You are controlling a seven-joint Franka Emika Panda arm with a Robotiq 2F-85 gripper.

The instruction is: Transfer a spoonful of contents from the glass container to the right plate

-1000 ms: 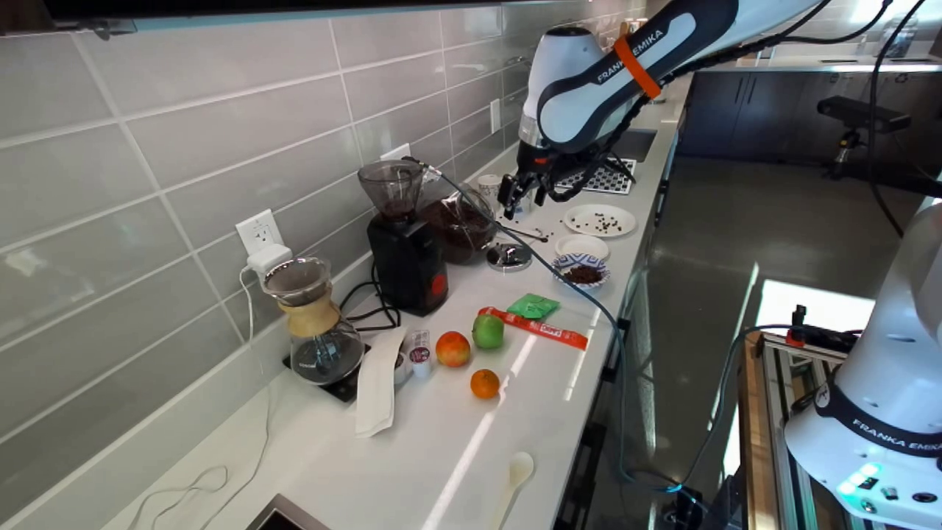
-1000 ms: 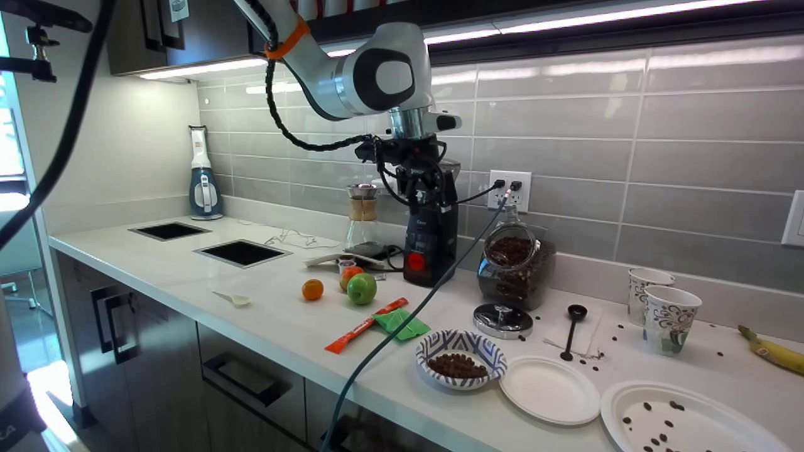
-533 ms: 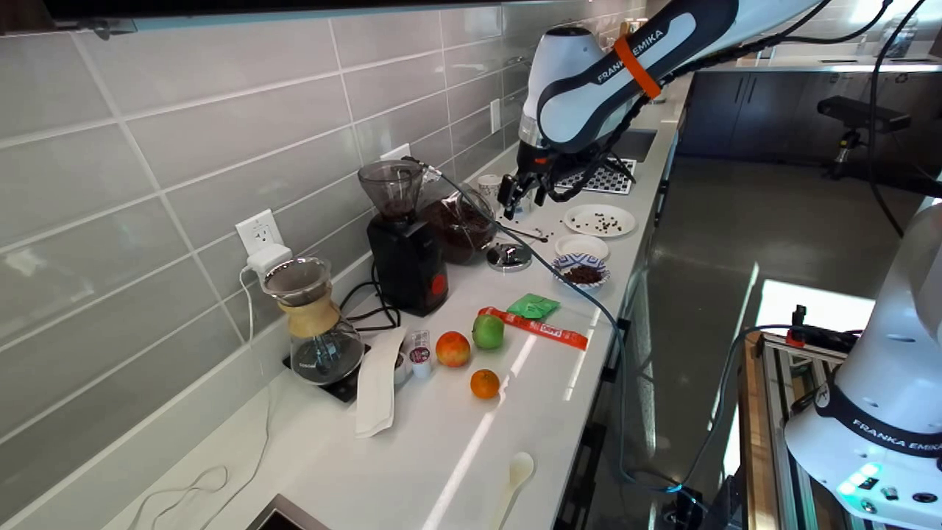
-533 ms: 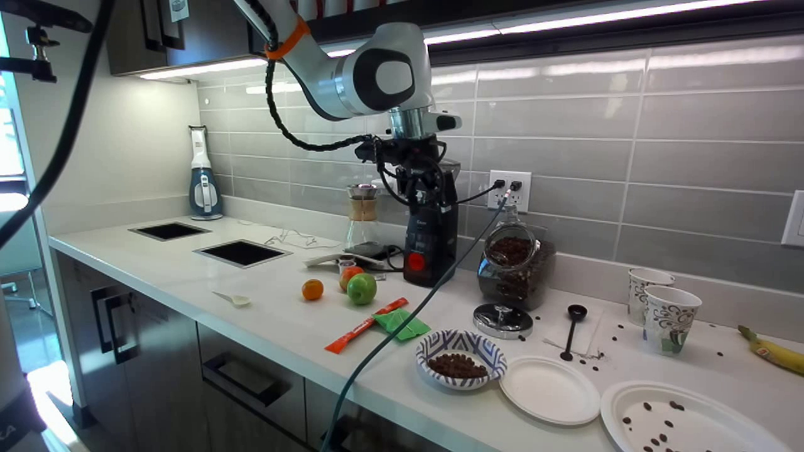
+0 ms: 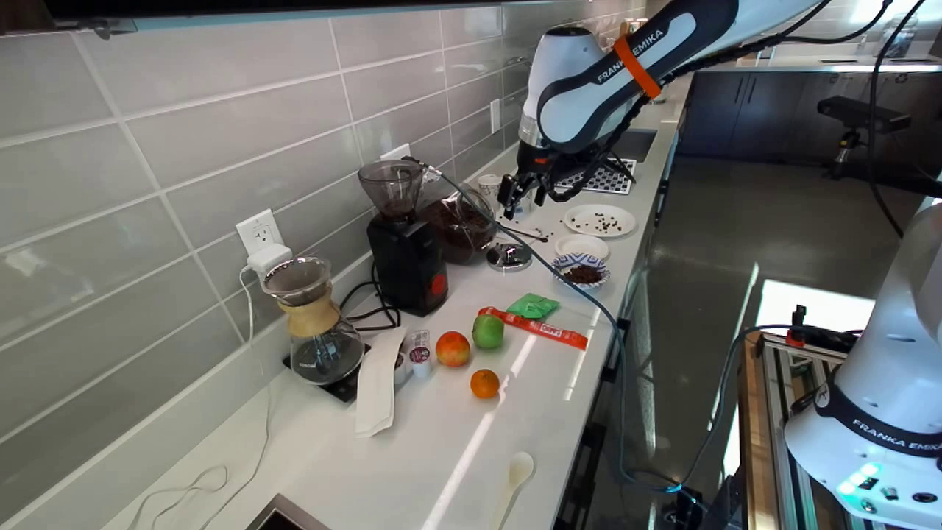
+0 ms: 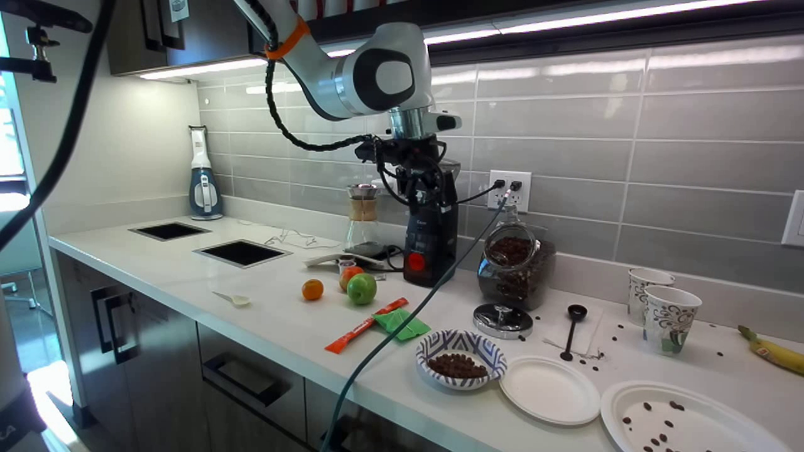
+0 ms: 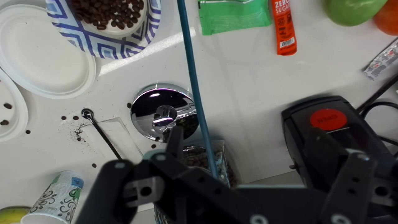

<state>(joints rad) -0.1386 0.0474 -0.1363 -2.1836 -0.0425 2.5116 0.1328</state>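
The glass container is a clear jar [image 6: 521, 285] of dark beans, lying tilted with its mouth facing out; it also shows in an exterior view [image 5: 456, 228] and partly behind my gripper in the wrist view [image 7: 196, 157]. The right plate, a large white plate [image 6: 722, 427] with scattered beans, is at the lower right; it shows at the wrist view's left edge [image 7: 17, 107]. A black scoop [image 6: 570, 339] lies on the counter right of the jar, also in the wrist view [image 7: 104, 137]. My gripper [image 7: 252, 141] is open and empty, above the counter near the jar and grinder.
A black grinder [image 6: 430, 245] stands left of the jar. A blue cable [image 6: 408, 326] crosses in front. A metal lid [image 6: 502, 320], patterned bean bowl [image 6: 461, 342], small white plate [image 6: 549, 389], paper cups [image 6: 669, 320], fruit [image 6: 362, 289] and pale spoon [image 6: 239, 301] sit around.
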